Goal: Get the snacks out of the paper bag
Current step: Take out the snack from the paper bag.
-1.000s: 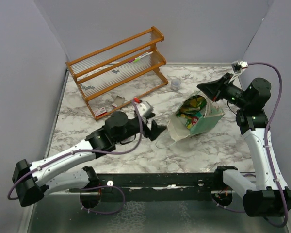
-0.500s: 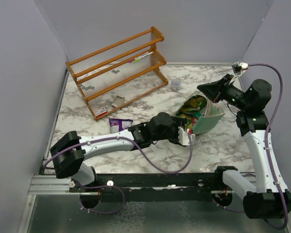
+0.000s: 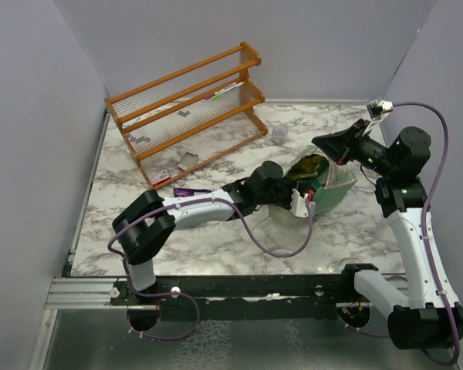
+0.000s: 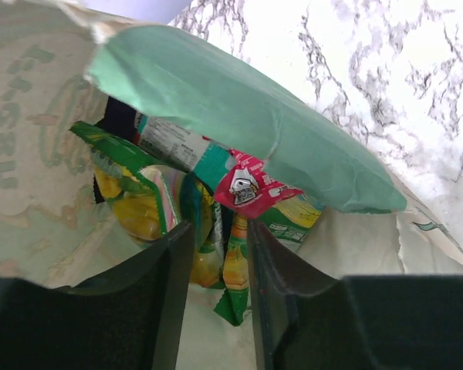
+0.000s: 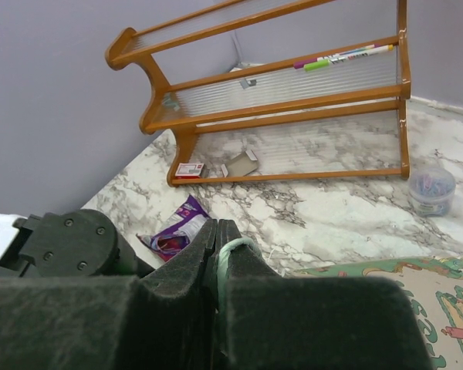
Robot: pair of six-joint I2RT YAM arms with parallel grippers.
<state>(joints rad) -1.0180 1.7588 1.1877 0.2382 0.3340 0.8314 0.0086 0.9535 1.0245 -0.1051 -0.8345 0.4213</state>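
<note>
The mint-green paper bag lies on its side, mouth facing left. My right gripper is shut on its upper rim and holds it up. My left gripper is inside the mouth; in the left wrist view it is open, jaws either side of a green-yellow packet. Behind it lie a pink-red packet, a teal one and another green-yellow one, under the bag's mint flap. A purple packet lies on the table left of the bag, also in the right wrist view.
A wooden rack with pens and small tags stands at the back left. A small grey cup sits behind the bag. A small red-and-white box and an open grey carton lie at the rack's foot. Walls close in left, back and right.
My left arm left the purple packet on the table and swung right, reaching into the bag's mouth. The right gripper kept hold of the rim.
</note>
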